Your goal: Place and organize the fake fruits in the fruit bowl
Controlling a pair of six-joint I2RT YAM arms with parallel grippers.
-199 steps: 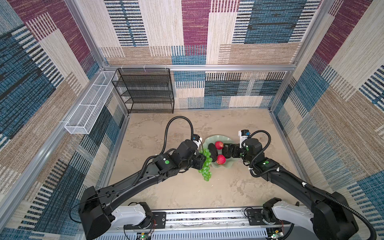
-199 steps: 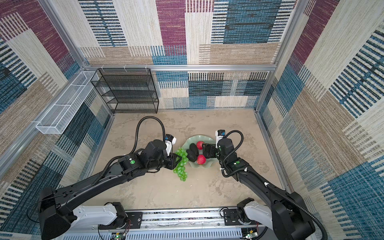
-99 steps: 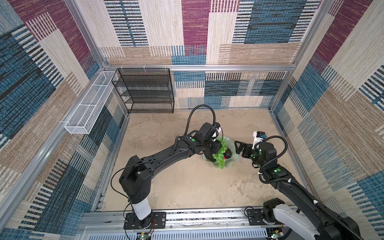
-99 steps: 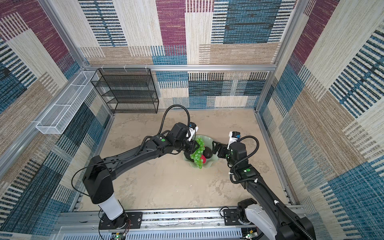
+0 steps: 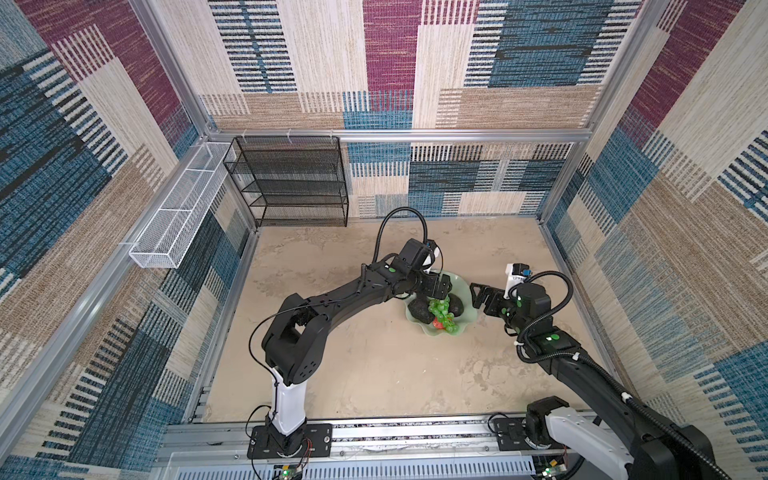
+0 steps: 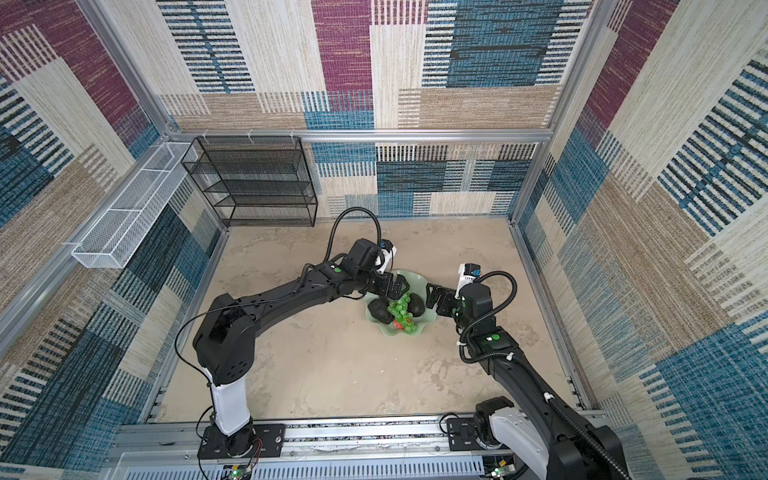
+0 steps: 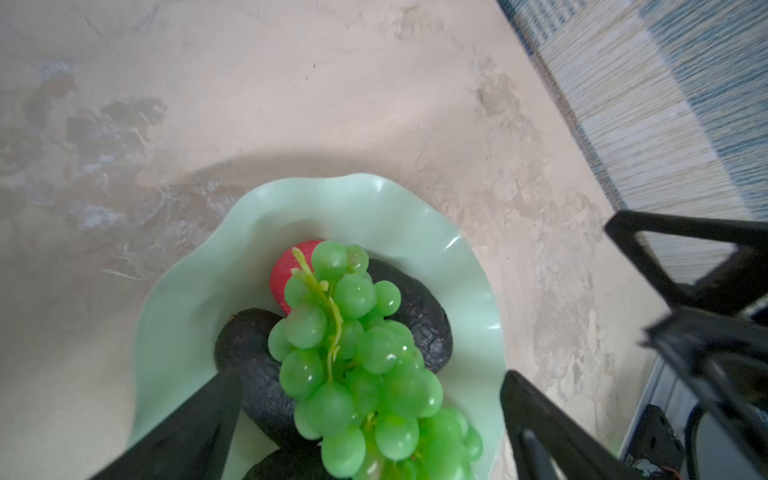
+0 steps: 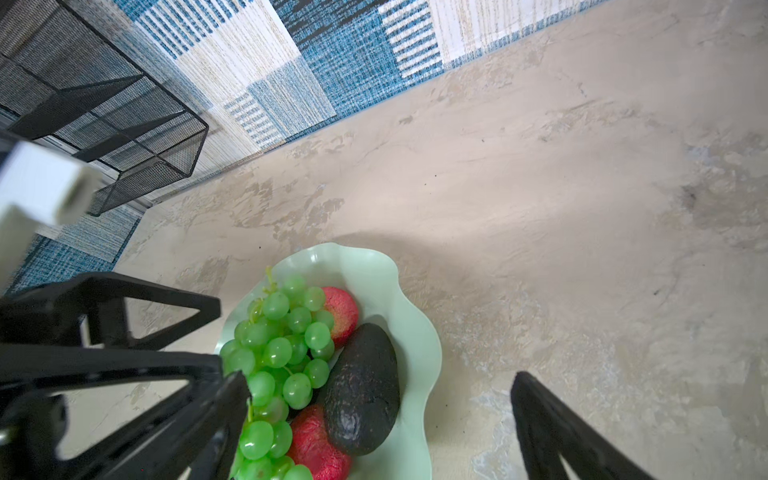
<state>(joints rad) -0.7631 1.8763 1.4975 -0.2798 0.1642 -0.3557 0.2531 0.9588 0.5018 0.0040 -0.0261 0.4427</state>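
Observation:
The pale mint fruit bowl (image 5: 462, 286) (image 6: 420, 279) stands right of the table's middle. A bunch of green grapes (image 5: 442, 312) (image 7: 357, 361) lies across the dark avocados (image 5: 419, 310) (image 7: 419, 324) and a red apple (image 7: 286, 270). My left gripper (image 5: 436, 289) (image 7: 365, 432) hangs over the bowl's far side, open, its fingers (image 7: 187, 436) wide on either side of the grapes. My right gripper (image 5: 481, 296) (image 8: 382, 436) is open just right of the bowl, holding nothing. In the right wrist view, two apples (image 8: 343, 311) and an avocado (image 8: 361, 395) show beside the grapes (image 8: 278, 353).
A black mesh shelf rack (image 5: 291, 183) stands at the back left against the wall. A white wire basket (image 5: 178, 212) hangs on the left wall. Patterned walls close in three sides, and a metal rail (image 5: 374, 432) runs along the front.
My left gripper carried the grapes from the table at the bowl's front left into the bowl, then opened. My right gripper drew back from over the bowl to its right side.

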